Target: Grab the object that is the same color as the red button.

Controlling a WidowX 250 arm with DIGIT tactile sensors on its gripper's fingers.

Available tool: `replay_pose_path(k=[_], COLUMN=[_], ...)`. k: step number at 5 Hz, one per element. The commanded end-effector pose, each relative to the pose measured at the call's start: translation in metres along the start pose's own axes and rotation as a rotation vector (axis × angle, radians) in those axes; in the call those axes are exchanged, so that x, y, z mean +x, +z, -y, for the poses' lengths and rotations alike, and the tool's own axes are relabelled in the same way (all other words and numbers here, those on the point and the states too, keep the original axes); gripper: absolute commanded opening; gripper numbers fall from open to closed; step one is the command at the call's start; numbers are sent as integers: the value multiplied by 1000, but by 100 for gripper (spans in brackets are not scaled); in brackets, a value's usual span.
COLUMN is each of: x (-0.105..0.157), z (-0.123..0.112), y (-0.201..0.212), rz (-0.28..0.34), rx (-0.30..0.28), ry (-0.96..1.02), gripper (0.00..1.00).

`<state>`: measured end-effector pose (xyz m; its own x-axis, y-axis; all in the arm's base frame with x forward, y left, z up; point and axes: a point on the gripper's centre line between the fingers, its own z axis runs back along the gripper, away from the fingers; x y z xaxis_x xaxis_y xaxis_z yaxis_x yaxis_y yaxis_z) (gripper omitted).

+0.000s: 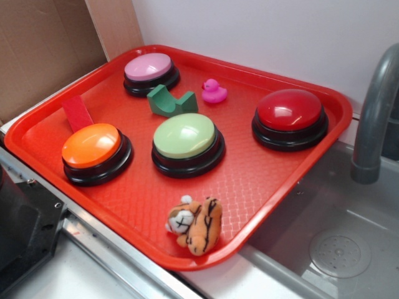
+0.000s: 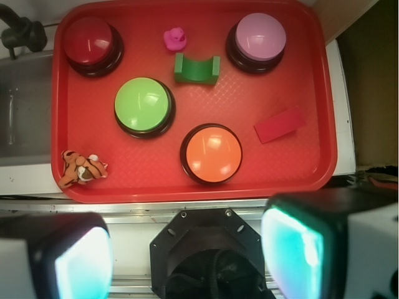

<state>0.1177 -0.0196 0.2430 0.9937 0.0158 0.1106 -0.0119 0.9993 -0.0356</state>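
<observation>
We see our gripper (image 2: 184,261) in the wrist view only, high above the near edge of the red tray (image 2: 312,93), pointing straight down, its two fingers (image 2: 293,249) spread wide and empty. Ahead of it, from left to right: a toy tiger (image 2: 81,168) near the tray's front corner, the red button (image 2: 87,40) far ahead, a green button (image 2: 143,106), a pink duck (image 2: 175,38) just beyond a green arch block (image 2: 197,68), an orange button (image 2: 212,153) nearest, a pink button (image 2: 259,37), and the red block (image 2: 279,125), lying flat ahead to the right, apart from everything.
</observation>
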Motion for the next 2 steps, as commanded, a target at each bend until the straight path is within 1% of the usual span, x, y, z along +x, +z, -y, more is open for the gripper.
replay_pose_path(k=[1,2], x=[0,12], z=[0,-23], y=[0,-8], rz=[0,11], rx=[0,-20], ry=[0,254], gripper=[100,100])
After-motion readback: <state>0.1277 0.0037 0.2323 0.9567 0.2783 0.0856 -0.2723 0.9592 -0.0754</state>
